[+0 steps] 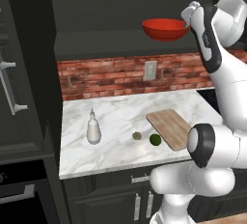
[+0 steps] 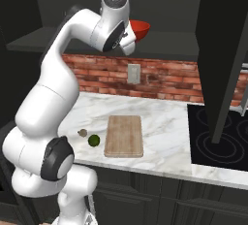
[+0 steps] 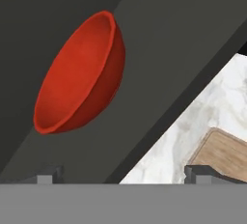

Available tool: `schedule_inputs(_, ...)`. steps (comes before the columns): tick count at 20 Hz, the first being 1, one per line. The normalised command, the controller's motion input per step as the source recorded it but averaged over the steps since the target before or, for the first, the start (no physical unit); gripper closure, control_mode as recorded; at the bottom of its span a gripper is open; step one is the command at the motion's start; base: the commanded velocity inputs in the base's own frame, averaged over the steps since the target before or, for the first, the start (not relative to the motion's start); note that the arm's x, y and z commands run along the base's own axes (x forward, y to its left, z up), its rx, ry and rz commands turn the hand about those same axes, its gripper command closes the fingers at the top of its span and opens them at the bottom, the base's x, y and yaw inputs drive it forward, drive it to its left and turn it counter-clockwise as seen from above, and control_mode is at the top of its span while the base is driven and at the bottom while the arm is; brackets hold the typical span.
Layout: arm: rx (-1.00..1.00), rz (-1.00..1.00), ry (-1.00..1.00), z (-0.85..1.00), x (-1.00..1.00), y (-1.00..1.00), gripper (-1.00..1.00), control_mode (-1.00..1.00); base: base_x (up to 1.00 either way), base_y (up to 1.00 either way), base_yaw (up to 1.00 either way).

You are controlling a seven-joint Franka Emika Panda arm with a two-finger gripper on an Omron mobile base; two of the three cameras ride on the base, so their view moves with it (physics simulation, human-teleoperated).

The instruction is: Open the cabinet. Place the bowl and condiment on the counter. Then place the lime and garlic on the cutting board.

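1. One glossy red round bowl (image 1: 165, 29) sits on the dark shelf of the open charcoal wall cabinet (image 1: 96, 44), at about 12 o'clock above the white-grey veined marble table (image 1: 116, 121).
2. One small white pear-shaped squeeze bottle (image 1: 93, 127) stands upright on the table, its thin nozzle pointing straight up, at about 9 o'clock from the board.
3. One small dark green lime (image 1: 155, 139) and one tiny brownish-grey garlic bulb (image 1: 137, 135) lie on the table just beside each other, not touching, garlic at about 10 o'clock of the lime; both are off the board, near its front left corner.
4. One rectangular light-brown wooden cutting board (image 2: 124, 135) lies flat on the table; in the right base view its long axis runs from 6 to 12 o'clock, toward the brick wall.
5. In the left base view the arm covers the board's right corner and the bowl's right rim; in the right base view the arm hides most of the bowl (image 2: 140, 29).
6. The gripper (image 3: 125, 175) is spread wide and holds nothing; in the hand view its two dark tips sit near the bottom, with the bowl (image 3: 79, 76) at about 11 o'clock, apart from both.
7. In the hand view the bowl appears rolled on its side, its open face toward 10 o'clock; only a corner of the board (image 3: 224, 155) shows.
8. One open cabinet door (image 2: 223, 49) hangs dark over the black stovetop (image 2: 218, 139).
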Motion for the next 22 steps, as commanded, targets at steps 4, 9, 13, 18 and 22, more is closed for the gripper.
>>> schedule_inputs(4,-0.05,0.00,0.00,-0.02,0.18,0.00,-1.00,-1.00,0.00,0.00,0.00)
schedule_inputs(9,-0.03,0.00,0.00,0.00,0.22,0.00,-1.00,-1.00,0.00,0.00,0.00)
schedule_inputs(13,-0.04,0.00,0.00,-0.01,0.21,-0.01,-1.00,-1.00,0.00,0.00,0.00)
schedule_inputs(18,-0.04,0.00,0.00,-0.02,0.18,-0.03,-1.00,-1.00,0.00,0.00,0.00)
schedule_inputs(22,-0.04,0.00,0.00,-0.02,0.21,-0.03,-1.00,-1.00,0.00,0.00,0.00)
